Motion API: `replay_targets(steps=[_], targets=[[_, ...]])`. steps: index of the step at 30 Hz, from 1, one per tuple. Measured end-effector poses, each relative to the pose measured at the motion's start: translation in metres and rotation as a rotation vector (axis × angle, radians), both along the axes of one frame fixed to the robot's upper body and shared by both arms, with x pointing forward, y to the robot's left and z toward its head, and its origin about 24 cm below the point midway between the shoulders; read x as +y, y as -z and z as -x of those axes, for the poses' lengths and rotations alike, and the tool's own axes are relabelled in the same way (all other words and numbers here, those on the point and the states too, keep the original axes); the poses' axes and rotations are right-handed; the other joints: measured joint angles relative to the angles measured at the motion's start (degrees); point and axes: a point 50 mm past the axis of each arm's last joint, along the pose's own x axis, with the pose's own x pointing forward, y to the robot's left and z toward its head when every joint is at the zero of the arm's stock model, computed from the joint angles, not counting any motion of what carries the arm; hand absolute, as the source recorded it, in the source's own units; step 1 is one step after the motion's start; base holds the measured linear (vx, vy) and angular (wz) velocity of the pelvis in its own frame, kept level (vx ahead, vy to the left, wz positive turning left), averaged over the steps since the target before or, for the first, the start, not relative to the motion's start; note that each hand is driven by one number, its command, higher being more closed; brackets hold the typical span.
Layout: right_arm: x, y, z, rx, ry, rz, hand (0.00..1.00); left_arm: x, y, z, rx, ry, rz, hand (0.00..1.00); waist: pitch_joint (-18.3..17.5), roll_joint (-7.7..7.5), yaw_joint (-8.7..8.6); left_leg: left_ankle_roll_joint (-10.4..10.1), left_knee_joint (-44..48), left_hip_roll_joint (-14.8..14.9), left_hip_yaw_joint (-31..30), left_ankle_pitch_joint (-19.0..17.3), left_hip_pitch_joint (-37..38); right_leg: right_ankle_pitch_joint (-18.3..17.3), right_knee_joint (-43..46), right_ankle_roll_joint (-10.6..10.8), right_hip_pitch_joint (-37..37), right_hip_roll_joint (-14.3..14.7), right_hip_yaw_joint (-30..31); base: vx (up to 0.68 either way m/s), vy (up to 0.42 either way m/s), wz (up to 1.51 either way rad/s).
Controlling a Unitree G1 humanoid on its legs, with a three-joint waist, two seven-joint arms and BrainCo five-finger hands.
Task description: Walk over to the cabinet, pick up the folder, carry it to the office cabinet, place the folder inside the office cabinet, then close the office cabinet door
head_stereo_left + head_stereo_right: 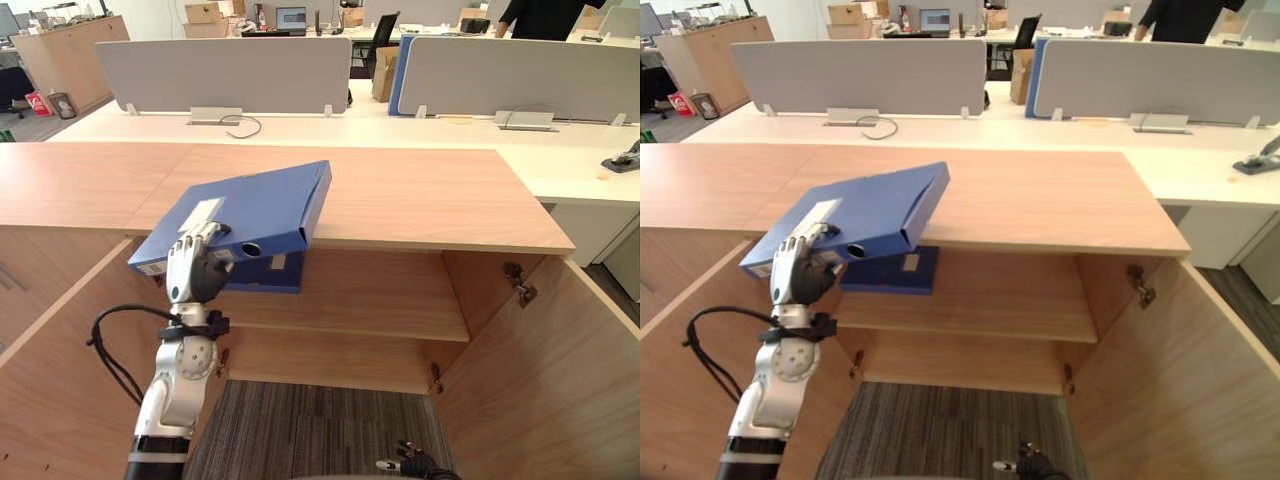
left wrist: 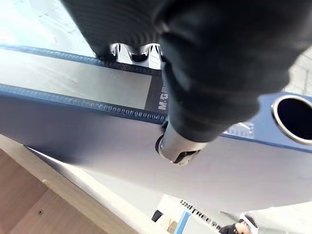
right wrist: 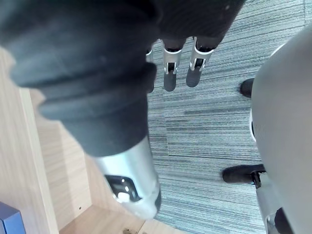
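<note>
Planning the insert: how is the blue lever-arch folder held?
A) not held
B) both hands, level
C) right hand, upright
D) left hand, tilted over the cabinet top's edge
D: the left hand grips the blue lever-arch folder, slanted over the edge of the cabinet top; the right hand hangs open above the carpet.

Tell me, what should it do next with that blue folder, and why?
Probably lower the folder and ease it onto the shelf: the left hand grips it tilted over the front edge of the cabinet top, above the open compartment.
</note>
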Motion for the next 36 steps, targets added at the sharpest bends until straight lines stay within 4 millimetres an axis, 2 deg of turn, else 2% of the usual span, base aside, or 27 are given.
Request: replay_targets(steps=[6, 9, 14, 18, 23, 26, 29, 31, 32, 33, 35, 36], targets=[[0.001, 0.001, 0.003, 0.015, -0.001, -0.010, 0.00, -0.012, -0.015, 0.016, -0.065, 0.105, 0.222, 1.00, -0.22, -0.22, 1.07, 0.05, 0.03, 0.04, 0.17, 0.46, -0.78, 0.02, 0.71, -0.02, -0.64, -0.05, 0.01, -0.01, 0.000, 0.00], [0.001, 0.001, 0.004, 0.017, -0.002, -0.012, 0.00, -0.026, -0.025, 0.022, -0.076, 0.232, 0.306, 1.00, -0.25, -0.26, 1.48, 0.24, 0.04, 0.21, 0.14, 1.02, -1.64, 0.03, 1.69, -0.06, -1.86, -0.02, 0.01, -0.05, 0.004, 0.02], [0.000, 0.001, 0.004, 0.016, -0.002, -0.014, 0.00, -0.046, -0.042, 0.032, -0.085, 0.609, 0.621, 1.00, -0.40, -0.13, 1.68, 0.43, 0.00, 0.44, 0.08, 1.56, -2.42, 0.06, 3.07, -0.16, -3.42, -0.01, 0.15, -0.09, 0.009, 0.00], [0.000, 0.001, 0.004, 0.018, -0.001, -0.014, 0.00, -0.044, -0.051, 0.037, -0.102, 0.827, 0.831, 1.00, -0.49, -0.12, 1.68, 0.45, 0.01, 0.57, -0.05, 1.86, -2.52, 0.30, 3.07, -0.35, -3.64, 0.15, 0.30, -0.04, 0.003, -0.01], [-0.001, 0.002, 0.006, 0.025, -0.004, -0.016, 0.00, -0.045, -0.050, 0.037, -0.105, 1.045, 1.178, 1.00, -1.02, -0.16, 1.92, 0.36, 0.02, 0.77, -0.27, 2.17, -3.38, 0.40, 3.04, -0.45, -4.13, 0.44, 0.09, -0.01, -0.003, 0.01], [-0.001, 0.002, 0.005, 0.025, -0.006, -0.014, 0.00, -0.051, -0.037, 0.031, -0.045, 1.084, 1.305, 1.00, -0.94, -0.08, 2.10, 0.37, 0.02, 0.84, -0.63, 2.24, -3.13, 0.39, 2.92, -0.51, -3.74, 0.93, -0.24, 0.00, -0.023, 0.04], [-0.001, 0.001, 0.003, 0.017, 0.025, -0.026, 0.00, -0.052, -0.009, 0.022, 0.071, 1.007, 1.388, 1.00, -0.86, -0.04, 2.09, 0.31, 0.00, 0.98, -0.99, 2.32, -2.68, 0.32, 2.69, -0.62, -3.49, 1.09, -0.60, -0.03, -0.026, 0.06], [-0.004, 0.000, 0.001, -0.013, 0.136, -0.049, 0.00, -0.047, 0.020, 0.024, 0.169, 0.885, 1.444, 1.00, -0.73, -0.07, 2.02, 0.29, 0.00, 1.19, -1.13, 2.30, -2.61, 0.26, 2.43, -0.66, -3.46, 1.04, -0.57, 0.00, 0.000, 0.00], [-0.004, -0.002, -0.002, -0.039, 0.170, -0.055, 0.00, -0.046, 0.027, 0.026, 0.190, 0.856, 1.456, 1.00, -0.62, -0.07, 1.90, 0.28, 0.00, 1.24, -1.13, 2.30, -2.64, 0.25, 2.35, -0.67, -3.51, 1.07, -0.55, -0.02, -0.004, -0.03], [-0.005, -0.006, -0.007, -0.099, 0.232, -0.078, 0.00, -0.044, 0.035, 0.031, 0.217, 0.816, 1.478, 1.00, -0.74, -0.09, 1.75, 0.27, 0.00, 1.36, -0.97, 2.29, -3.23, 0.25, 2.25, -0.67, -3.98, 1.12, -0.42, -0.02, -0.008, -0.07], [-0.009, -0.029, -0.034, -0.313, 0.337, -0.132, 0.00, -0.037, 0.051, 0.044, 0.253, 0.738, 1.538, 1.00, -0.66, -0.03, 1.12, 0.13, 0.04, 1.51, -0.60, 2.48, -4.45, 0.63, 2.19, -0.82, -5.35, 1.33, -0.16, 0.00, -0.007, -0.07], [-0.012, -0.036, -0.040, -0.369, 0.361, -0.143, 0.00, -0.034, 0.054, 0.047, 0.258, 0.713, 1.549, 1.00, -0.64, -0.06, 0.94, 0.13, 0.05, 1.53, -0.52, 2.48, -4.47, 0.73, 2.13, -0.82, -5.35, 1.36, -0.07, 0.03, -0.003, -0.05]])
